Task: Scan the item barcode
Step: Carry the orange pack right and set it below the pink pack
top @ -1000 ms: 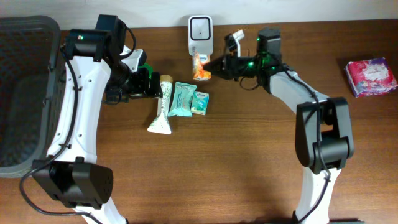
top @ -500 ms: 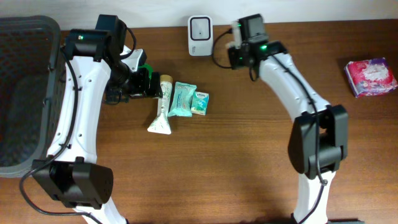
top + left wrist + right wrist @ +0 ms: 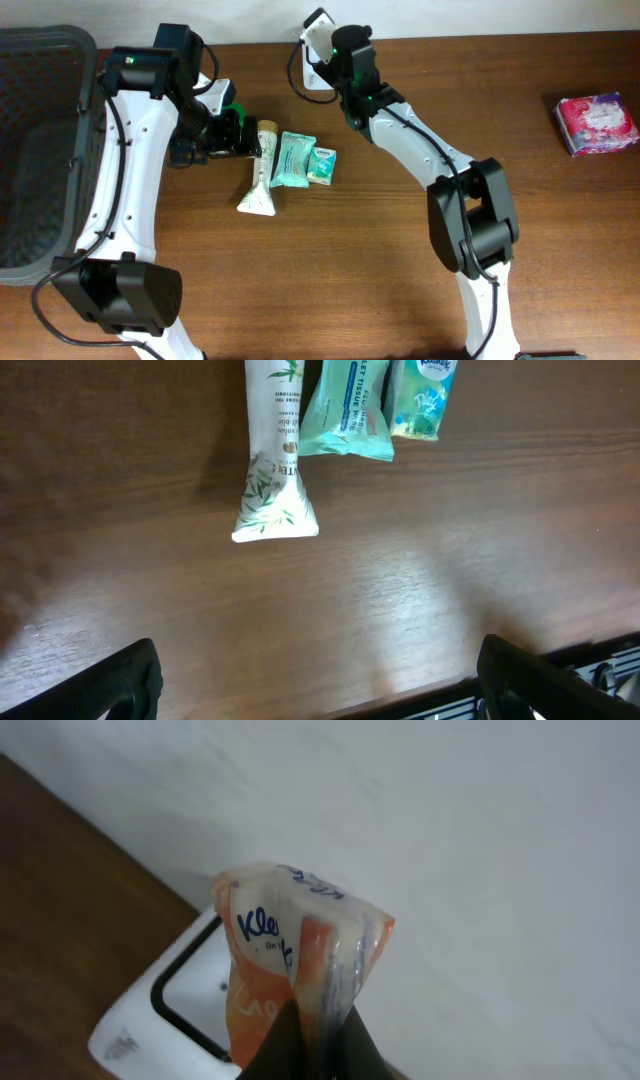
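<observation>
An orange and white Kleenex packet (image 3: 300,950) is pinched at its lower edge by my right gripper (image 3: 318,1032), which is shut on it. The packet hangs just above the white scanner (image 3: 160,1015), close to its dark-framed window. From overhead, the right wrist (image 3: 352,55) covers the packet and part of the scanner (image 3: 315,72) at the back of the table. My left gripper (image 3: 320,680) stands wide open over bare wood, a little short of a white tube (image 3: 272,460), a teal tissue pack (image 3: 350,410) and a small green pack (image 3: 425,395).
A dark basket (image 3: 40,150) fills the left edge of the table. A pink packet (image 3: 597,123) lies at the far right. The tube (image 3: 262,170), teal pack (image 3: 292,160) and green pack (image 3: 321,165) lie side by side beside the left gripper (image 3: 240,135).
My right arm has swung left with the orange packet, from right of the scanner to over it. The left arm has not moved.
</observation>
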Available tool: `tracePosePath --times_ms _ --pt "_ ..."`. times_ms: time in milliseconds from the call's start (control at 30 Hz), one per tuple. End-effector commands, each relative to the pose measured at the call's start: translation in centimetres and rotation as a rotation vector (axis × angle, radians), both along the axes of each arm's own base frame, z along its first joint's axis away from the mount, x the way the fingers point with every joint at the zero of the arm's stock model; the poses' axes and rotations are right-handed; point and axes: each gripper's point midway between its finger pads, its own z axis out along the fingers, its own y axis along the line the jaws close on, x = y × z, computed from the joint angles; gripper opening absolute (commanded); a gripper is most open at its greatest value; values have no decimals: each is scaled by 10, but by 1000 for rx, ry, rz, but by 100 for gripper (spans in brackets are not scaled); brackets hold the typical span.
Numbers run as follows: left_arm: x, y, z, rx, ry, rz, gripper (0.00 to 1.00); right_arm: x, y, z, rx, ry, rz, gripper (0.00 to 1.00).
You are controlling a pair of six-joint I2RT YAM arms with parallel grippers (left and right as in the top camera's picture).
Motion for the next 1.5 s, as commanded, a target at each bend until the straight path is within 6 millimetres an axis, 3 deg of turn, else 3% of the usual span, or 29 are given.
tracePosePath --times_ms 0,67,200,367,433,533,633,667,700,767,800,867,967,1133,1200,1333,1467 --pt "-1 -1 6 -13 -16 -2 99 1 15 -17 7 17 47 4" --pt "-1 -1 6 -13 -16 -2 99 3 14 -39 -70 34 67 4" --pt "-1 -1 6 -13 -16 -2 99 4 11 -59 -143 49 64 4" --pt "-1 -1 6 -13 -16 -2 99 8 7 -52 -100 26 23 4" --pt "-1 -1 6 -13 -16 -2 99 17 -14 -34 21 -19 -138 4" --pt "-1 -1 6 -13 -16 -2 99 28 -72 -5 216 0 -360 4" --pt "-1 -1 6 -13 -16 -2 99 25 -156 2 320 110 -562 4" --pt "-1 -1 6 -13 -16 -2 99 17 -195 -1 327 152 -667 4" --pt "-1 -1 6 -13 -16 -2 99 3 -241 -8 301 203 -785 4" --pt "-1 -1 6 -13 -16 -2 99 -28 -308 -21 209 296 -951 4" --pt "-1 -1 6 -13 -16 -2 99 -54 -353 -32 148 368 -1061 4" --pt "-1 -1 6 -13 -16 -2 99 -90 -407 -47 111 475 -1178 4" --pt "-1 -1 6 -13 -16 -2 99 -127 -463 -56 140 538 -1316 4" --pt "-1 -1 6 -13 -16 -2 99 -196 -545 -65 368 506 -1649 4" --pt "-1 -1 6 -13 -16 -2 99 -214 -564 -71 486 492 -1732 4" --pt "-1 -1 6 -13 -16 -2 99 -222 -578 -91 853 552 -1687 4" --pt "-1 -1 6 -13 -16 -2 99 -228 -580 -112 1006 593 -1697 4"
